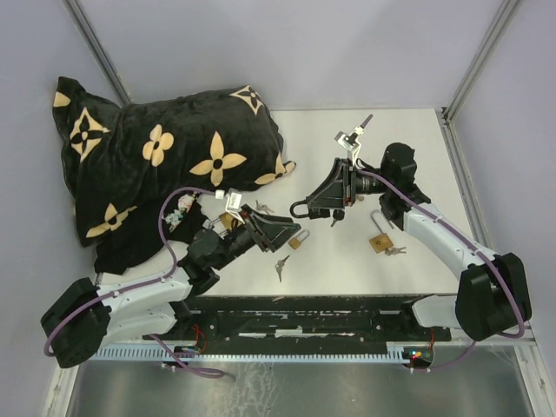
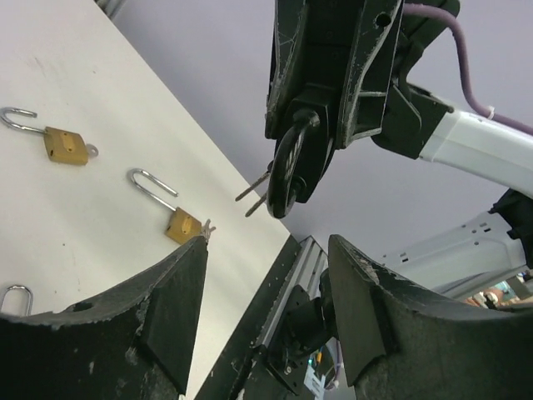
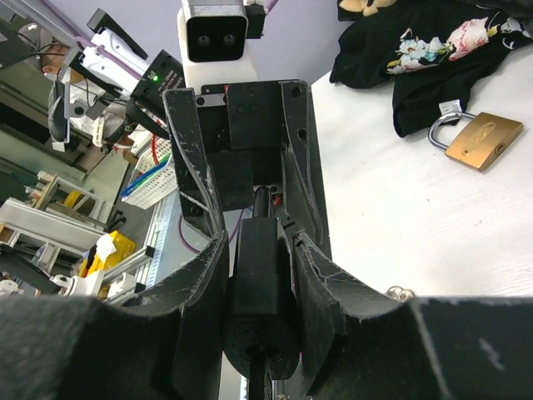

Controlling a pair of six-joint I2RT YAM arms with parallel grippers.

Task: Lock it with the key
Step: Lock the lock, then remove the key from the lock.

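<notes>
My right gripper (image 1: 316, 205) is shut on a black padlock (image 3: 261, 283), held above the table with its shackle (image 1: 299, 208) pointing left. Small keys (image 2: 256, 195) stick out of the lock's lower end, away from my left gripper. The left gripper (image 2: 268, 279) stands open just left of and below the lock, apart from the keys, with nothing between its fingers (image 2: 171, 308). In the right wrist view the left gripper (image 3: 241, 125) faces the lock head-on.
Two brass padlocks (image 1: 295, 241) (image 1: 380, 241) lie open on the white table, the right one with keys (image 1: 395, 251). A loose key bunch (image 1: 281, 263) lies in front. A black flowered pillow (image 1: 165, 161) fills the back left. A tagged key (image 1: 352, 136) lies at the back.
</notes>
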